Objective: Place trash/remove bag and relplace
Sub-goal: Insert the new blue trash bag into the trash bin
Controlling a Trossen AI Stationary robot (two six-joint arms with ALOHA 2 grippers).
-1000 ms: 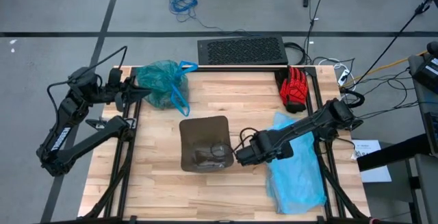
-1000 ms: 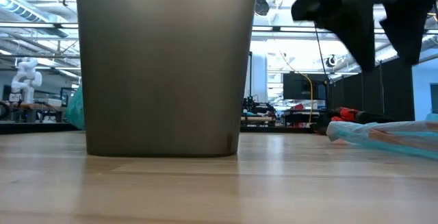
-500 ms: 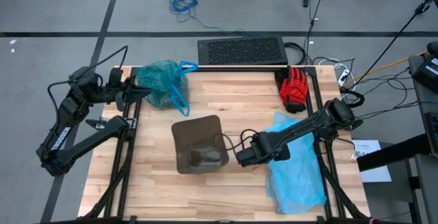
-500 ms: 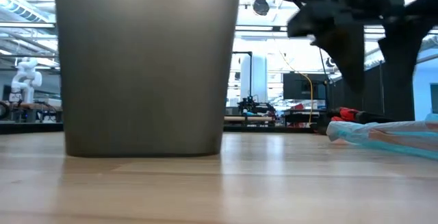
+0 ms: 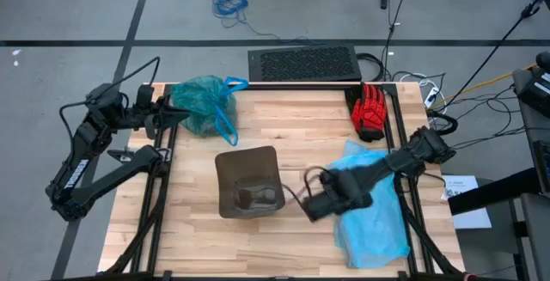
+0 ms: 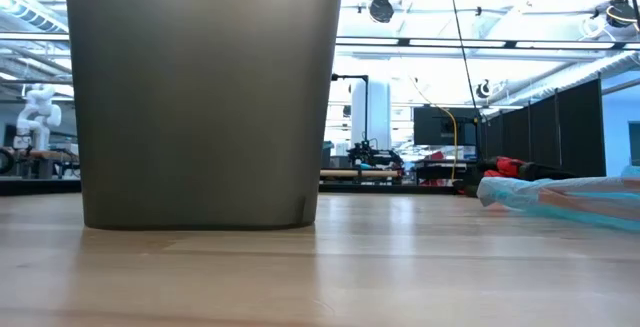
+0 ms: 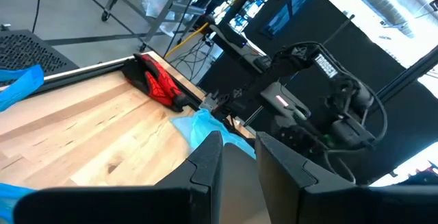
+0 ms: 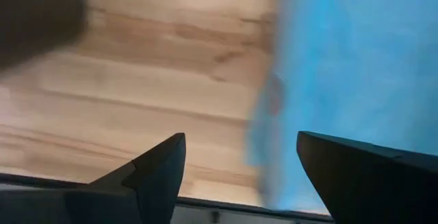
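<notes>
No readable text anywhere — none on the bin point(image 5: 249, 182), the bags or the glove. A white sheet point(image 5: 464, 202) on the floor off the table's point(image 5: 284, 118) right edge carries print — too small to make out.

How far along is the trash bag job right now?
Done so far, it seems: the teal-green bag sits tied off at the table's far left corner by the left gripper, out of the brown bin, which has no liner visible. In hand: the right gripper, open and empty, hangs between the bin and the sky-blue bag. Left: lining the bin with that bag.
</notes>
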